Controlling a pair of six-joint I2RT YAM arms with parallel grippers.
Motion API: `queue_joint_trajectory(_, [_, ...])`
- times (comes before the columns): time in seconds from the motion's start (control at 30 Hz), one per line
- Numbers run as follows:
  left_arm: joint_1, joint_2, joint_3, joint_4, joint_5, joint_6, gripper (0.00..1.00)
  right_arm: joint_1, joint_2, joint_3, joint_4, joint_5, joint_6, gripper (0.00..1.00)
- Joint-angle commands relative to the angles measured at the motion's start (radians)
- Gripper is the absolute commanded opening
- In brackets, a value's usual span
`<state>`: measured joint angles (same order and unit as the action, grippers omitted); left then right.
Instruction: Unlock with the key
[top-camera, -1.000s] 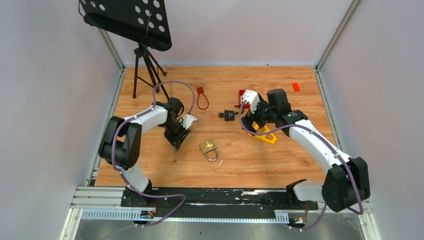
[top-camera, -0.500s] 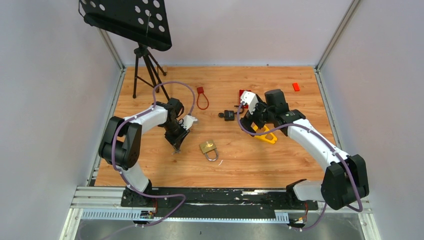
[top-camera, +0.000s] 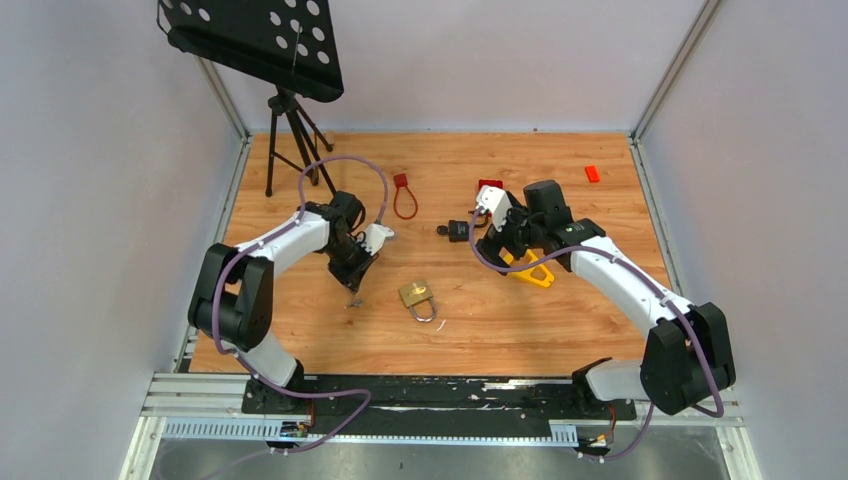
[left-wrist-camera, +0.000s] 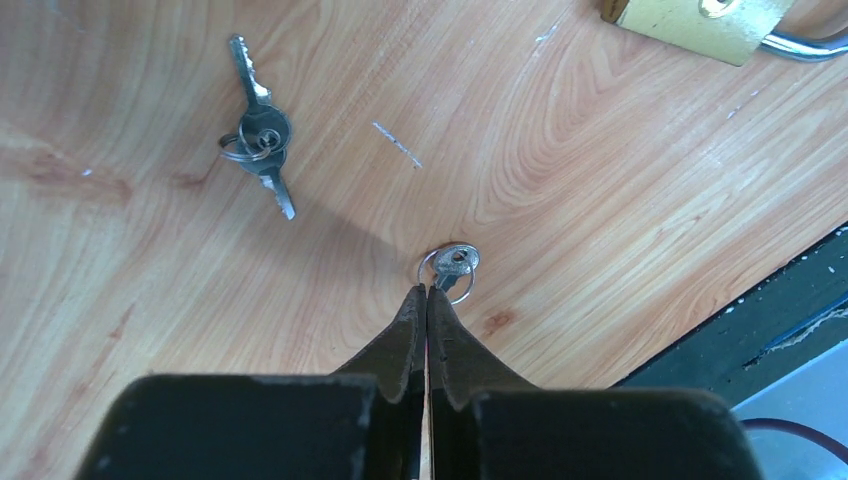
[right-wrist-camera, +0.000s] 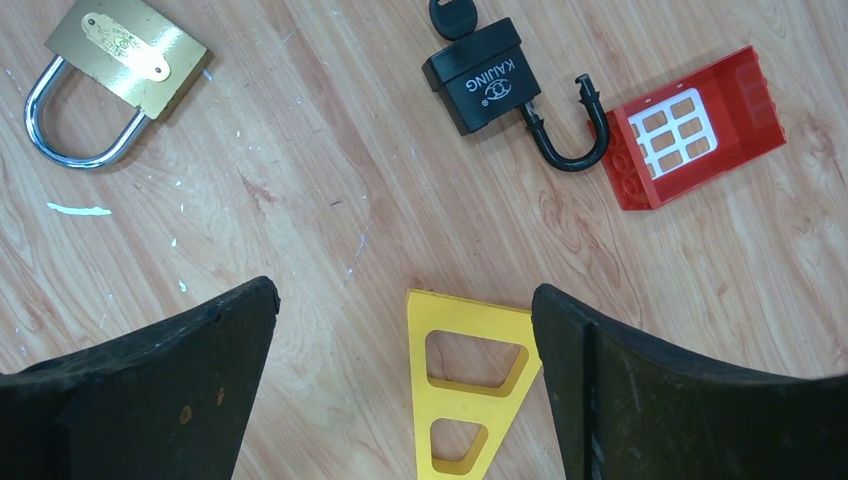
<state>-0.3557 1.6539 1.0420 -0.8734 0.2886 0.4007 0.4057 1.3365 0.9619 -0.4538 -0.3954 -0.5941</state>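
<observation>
Left jaws shut, empty, key (left-wrist-camera: 457, 262) on table below tips; brass padlock (left-wrist-camera: 700, 20) well apart.

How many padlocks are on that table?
2. The brass padlock lies mid-table between the arms; the black padlock lies farther back, beside a red block. The arms could hide another.

The blade of the key (left-wrist-camera: 455, 266) is partly hidden behind the tips of the left pincer (left-wrist-camera: 427, 293). The picture's top edge crops the brass padlock (left-wrist-camera: 700, 22).
</observation>
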Motion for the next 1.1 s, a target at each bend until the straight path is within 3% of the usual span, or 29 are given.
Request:
queue_joint_trajectory(0.0, [0.004, -0.077, 0.027, 0.019, 0.027, -0.008, 0.02, 0.009, 0.003, 0.011, 0.007, 0.006, -0.015, 1.00])
queue_joint_trajectory(0.03, [0.004, -0.080, 0.027, 0.018, 0.019, -0.010, 0.05, 0.009, 0.003, 0.012, 0.007, 0.007, -0.016, 1.00])
queue_joint_trajectory(0.17, [0.004, -0.062, 0.018, -0.002, -0.012, -0.013, 0.33, 0.009, 0.004, 0.011, 0.007, 0.009, -0.016, 1.00])
queue_joint_trajectory(0.4, [0.004, 0.024, 0.014, -0.038, 0.007, -0.007, 0.58, 0.013, 0.005, 0.011, 0.006, 0.012, -0.018, 1.00])
queue_joint_trajectory(1.07, [0.004, 0.127, 0.069, -0.147, 0.103, 0.030, 0.53, 0.016, 0.009, 0.010, 0.004, 0.020, -0.025, 1.00])
